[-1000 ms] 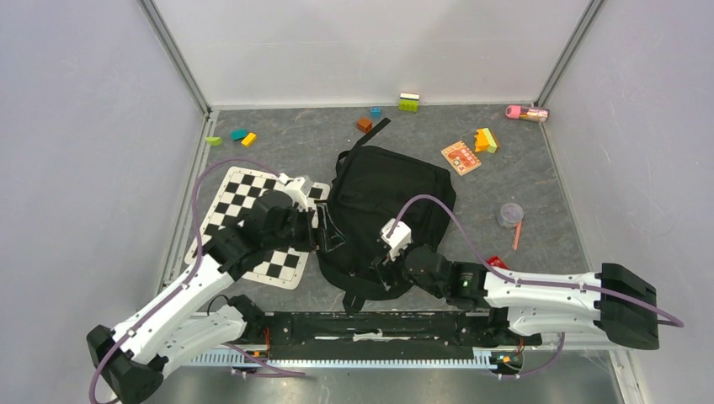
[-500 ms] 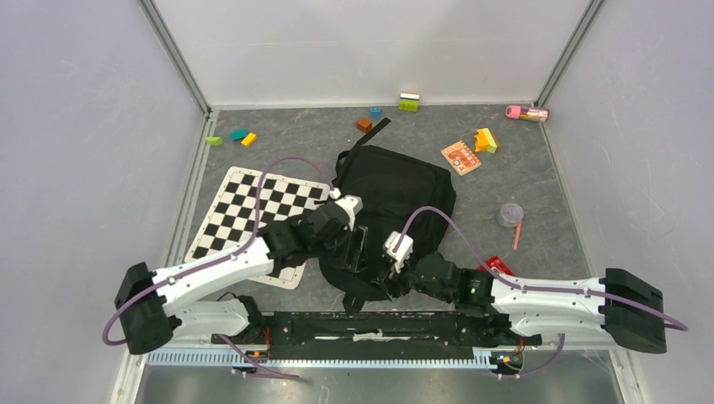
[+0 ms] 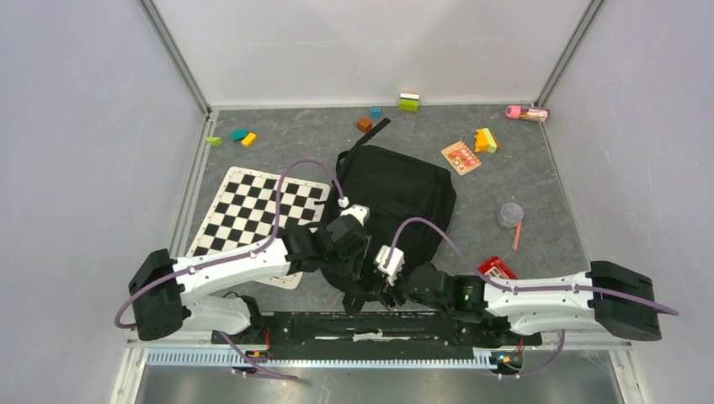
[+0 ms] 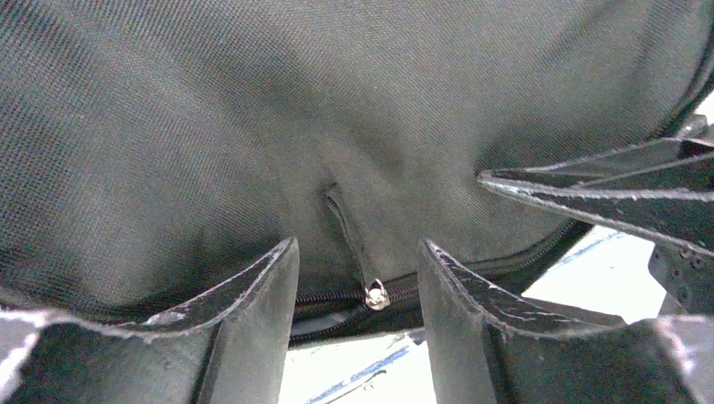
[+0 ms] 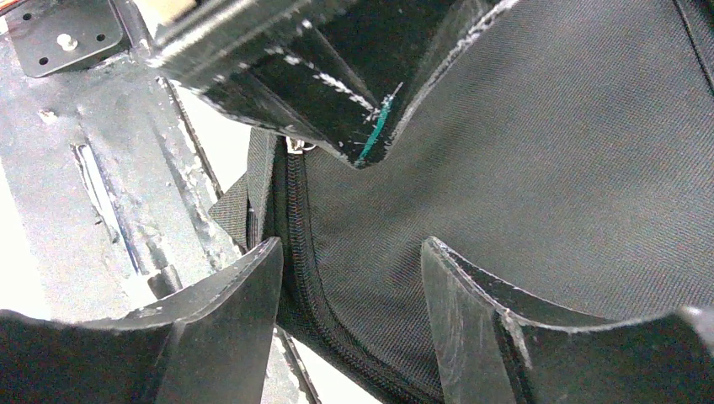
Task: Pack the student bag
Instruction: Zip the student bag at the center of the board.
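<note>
The student bag (image 3: 396,189), black fabric, lies flat mid-table with one strap (image 3: 368,139) trailing toward the back. Both grippers meet at its near edge. My left gripper (image 3: 357,268) is open, its fingers (image 4: 253,320) straddling the silver zipper pull (image 4: 376,295) and its fabric tab without touching them. The zipper (image 4: 337,301) gapes slightly left of the pull. My right gripper (image 3: 385,290) is open just beside it, over the bag's zipped corner seam (image 5: 296,210), fabric (image 5: 539,151) lying between its fingers (image 5: 471,320) unpinched. Each wrist view shows the other gripper's fingers close by.
A checkerboard mat (image 3: 244,215) lies left of the bag, under the left arm. Coloured blocks (image 3: 409,102), an orange card (image 3: 460,156) and a pink case (image 3: 526,112) sit at the back. A round clear lid (image 3: 509,214), a pencil (image 3: 517,236) and a red packet (image 3: 497,268) lie right.
My left arm swung right off the checkerboard onto the bag's near edge and its jaws narrowed. The right gripper slid nearer along that edge.
</note>
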{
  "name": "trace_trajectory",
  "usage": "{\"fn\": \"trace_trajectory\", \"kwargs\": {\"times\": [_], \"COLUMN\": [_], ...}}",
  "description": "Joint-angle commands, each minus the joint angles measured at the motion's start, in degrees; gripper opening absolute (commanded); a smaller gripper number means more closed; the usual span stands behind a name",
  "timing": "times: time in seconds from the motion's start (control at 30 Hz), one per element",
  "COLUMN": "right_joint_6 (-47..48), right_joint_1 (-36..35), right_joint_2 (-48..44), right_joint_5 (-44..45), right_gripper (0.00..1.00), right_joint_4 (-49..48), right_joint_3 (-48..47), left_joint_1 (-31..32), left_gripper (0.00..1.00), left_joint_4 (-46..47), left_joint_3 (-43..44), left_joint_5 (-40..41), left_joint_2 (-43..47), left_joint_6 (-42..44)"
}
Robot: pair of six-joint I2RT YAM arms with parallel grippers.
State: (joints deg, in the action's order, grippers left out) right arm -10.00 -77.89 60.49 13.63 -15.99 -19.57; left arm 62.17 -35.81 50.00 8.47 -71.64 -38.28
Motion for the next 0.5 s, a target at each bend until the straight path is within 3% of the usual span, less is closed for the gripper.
{"fn": "trace_trajectory", "kwargs": {"times": [0.0,0.3,0.47], "right_joint_6": [-0.2,-0.3,0.0], "right_joint_1": [-1.5,-1.7,-1.9], "right_joint_2": [0.2,-0.3,-1.1], "right_joint_5": [-0.6,0.9,1.8], "right_gripper": [0.66,0.64,0.63], "right_joint_4": [-2.7,-2.8,-2.7], "right_joint_3": [0.4,0.9,1.1], "left_joint_1": [0.5,1.2,1.3], "left_gripper": [0.59,0.42,0.03], "left_joint_4": [3.7,6.9,8.4], "left_joint_3": [-1.3,-4.4,-7.0], "left_joint_5": [3.3,1.1,1.1], "left_joint_2": [-1.9,-4.5,-2.0], "left_joint_6": [-3.0,-5.2,-7.7]}}
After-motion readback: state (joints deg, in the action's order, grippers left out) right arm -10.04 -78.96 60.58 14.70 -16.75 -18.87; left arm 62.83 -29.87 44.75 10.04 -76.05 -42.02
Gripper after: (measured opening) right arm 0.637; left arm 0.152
